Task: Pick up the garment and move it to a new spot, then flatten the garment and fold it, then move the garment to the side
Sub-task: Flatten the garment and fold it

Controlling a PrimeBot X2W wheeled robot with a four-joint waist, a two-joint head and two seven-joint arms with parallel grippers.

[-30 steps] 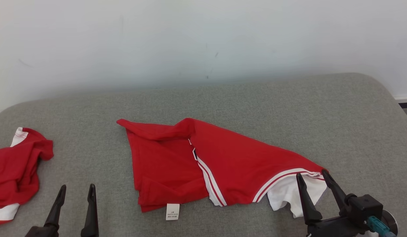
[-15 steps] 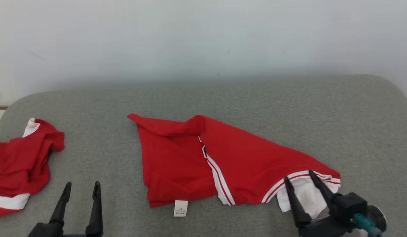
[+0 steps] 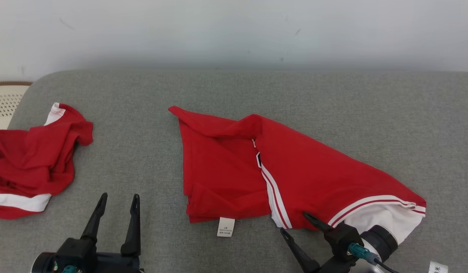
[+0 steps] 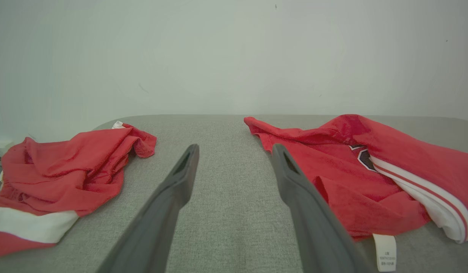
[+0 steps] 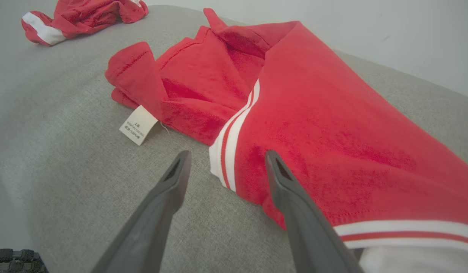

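Note:
A red garment with white stripes and a white end lies crumpled in the middle of the grey padded surface, a white label at its near edge. My right gripper is open at that near edge, fingers pointing up and to the left. In the right wrist view, the right gripper straddles the striped hem of the garment, one finger over red cloth. My left gripper stands open over bare surface to the garment's left. In the left wrist view, the left gripper has the garment on its right.
A second red and white garment lies bunched at the surface's left edge; it also shows as a heap in the left wrist view. A pale perforated object sits beyond the left corner. A white wall backs the surface.
The head camera has shifted, sliding the scene right and up. My right gripper has moved left along the garment's near edge, from the white end to the striped hem, turning its fingers leftward.

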